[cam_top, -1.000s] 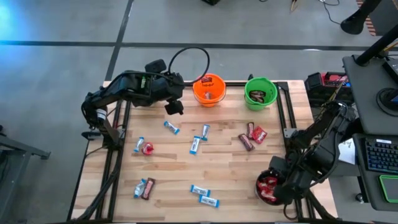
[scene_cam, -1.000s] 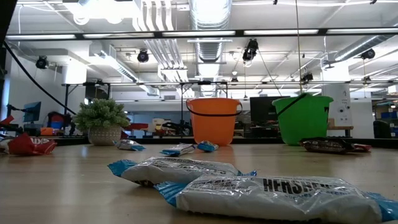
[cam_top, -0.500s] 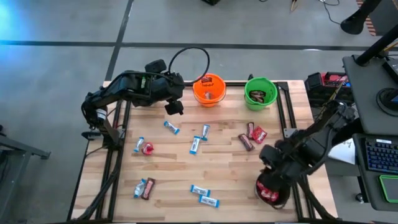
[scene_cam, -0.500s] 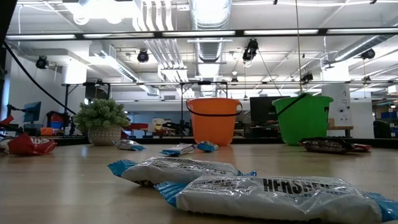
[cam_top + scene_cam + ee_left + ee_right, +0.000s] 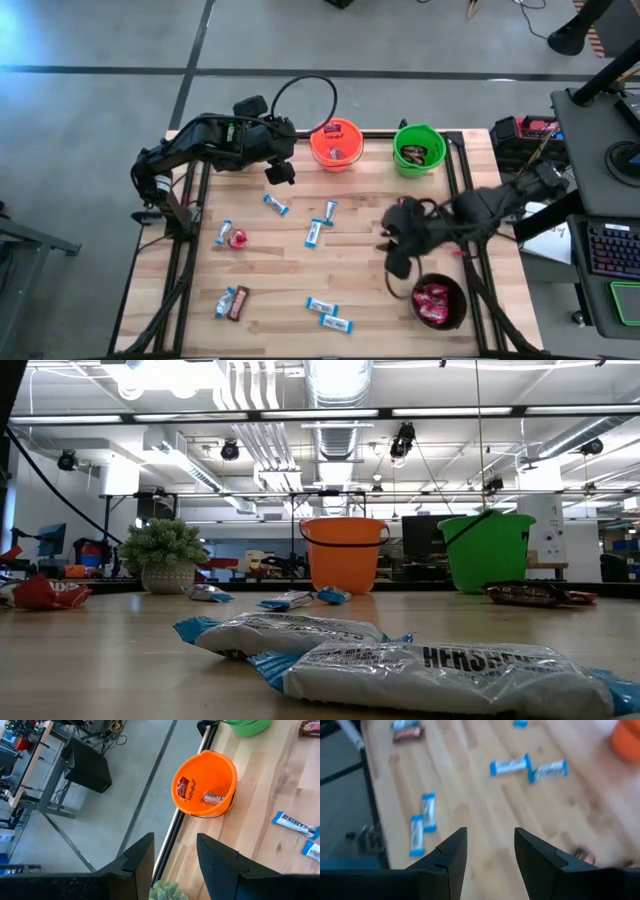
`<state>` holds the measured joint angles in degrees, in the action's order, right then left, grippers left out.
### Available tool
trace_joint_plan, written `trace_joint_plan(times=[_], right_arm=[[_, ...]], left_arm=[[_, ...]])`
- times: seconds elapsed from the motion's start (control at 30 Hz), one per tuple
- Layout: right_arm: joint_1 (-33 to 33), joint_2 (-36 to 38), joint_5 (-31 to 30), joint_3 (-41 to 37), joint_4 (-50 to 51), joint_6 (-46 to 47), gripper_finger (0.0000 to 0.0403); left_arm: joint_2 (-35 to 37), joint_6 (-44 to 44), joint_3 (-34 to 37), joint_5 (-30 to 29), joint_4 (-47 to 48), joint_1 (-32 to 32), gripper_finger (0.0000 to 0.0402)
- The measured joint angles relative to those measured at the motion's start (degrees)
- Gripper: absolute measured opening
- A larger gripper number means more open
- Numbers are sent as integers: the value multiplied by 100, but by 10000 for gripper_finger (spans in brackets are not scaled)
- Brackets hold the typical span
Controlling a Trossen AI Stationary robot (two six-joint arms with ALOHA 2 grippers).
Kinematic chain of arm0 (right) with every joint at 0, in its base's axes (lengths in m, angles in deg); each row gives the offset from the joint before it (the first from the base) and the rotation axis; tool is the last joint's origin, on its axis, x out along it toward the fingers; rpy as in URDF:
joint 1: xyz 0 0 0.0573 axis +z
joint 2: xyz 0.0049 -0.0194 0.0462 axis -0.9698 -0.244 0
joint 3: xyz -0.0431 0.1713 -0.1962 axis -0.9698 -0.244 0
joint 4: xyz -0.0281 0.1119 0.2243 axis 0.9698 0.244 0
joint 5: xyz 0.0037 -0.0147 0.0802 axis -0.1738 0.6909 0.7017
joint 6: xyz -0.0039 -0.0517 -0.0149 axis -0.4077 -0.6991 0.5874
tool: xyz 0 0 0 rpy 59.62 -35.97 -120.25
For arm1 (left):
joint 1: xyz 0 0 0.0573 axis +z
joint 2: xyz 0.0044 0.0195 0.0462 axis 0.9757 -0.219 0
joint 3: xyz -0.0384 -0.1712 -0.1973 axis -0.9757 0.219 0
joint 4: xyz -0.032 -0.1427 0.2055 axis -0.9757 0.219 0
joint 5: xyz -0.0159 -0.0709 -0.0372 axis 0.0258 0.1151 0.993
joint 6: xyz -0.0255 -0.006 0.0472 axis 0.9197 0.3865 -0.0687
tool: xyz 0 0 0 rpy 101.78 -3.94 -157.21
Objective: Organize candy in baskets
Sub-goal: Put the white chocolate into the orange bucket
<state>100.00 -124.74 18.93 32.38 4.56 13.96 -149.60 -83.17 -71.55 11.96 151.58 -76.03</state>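
Partly sorted. Black basket [image 5: 438,303], 5 o'clock: red packets. Loose candy [image 5: 322,233] mid-table. Right gripper [image 5: 397,262] above it, parted, empty. Left gripper [image 5: 279,172], 11 o'clock, parted, empty. Orange basket [image 5: 335,145], green basket [image 5: 418,149], 12–1 o'clock: few pieces.

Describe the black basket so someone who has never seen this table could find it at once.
Start at the wooden table and go to the near corner on the right arm's side, away from the edge where the orange basket and green basket stand. The black basket sits there alone. It is the only dark one, and it holds red packets.
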Motion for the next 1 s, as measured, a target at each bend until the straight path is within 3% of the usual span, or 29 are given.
trace_joint_plan(times=[0.27, 0.5, 1.0], right_arm=[[-871, -31, -100, 0, -603, -704, 151], [-1501, -194, -26, 0, -1398, -729, 151], [-2271, -1438, -101, 0, -2273, 540, 151]], left_arm=[[0, -2, 0, 266, 0, 2, 130], [191, -101, 0, 164, 0, 15, 130], [1158, -49, 0, -9, 0, 28, 130]])
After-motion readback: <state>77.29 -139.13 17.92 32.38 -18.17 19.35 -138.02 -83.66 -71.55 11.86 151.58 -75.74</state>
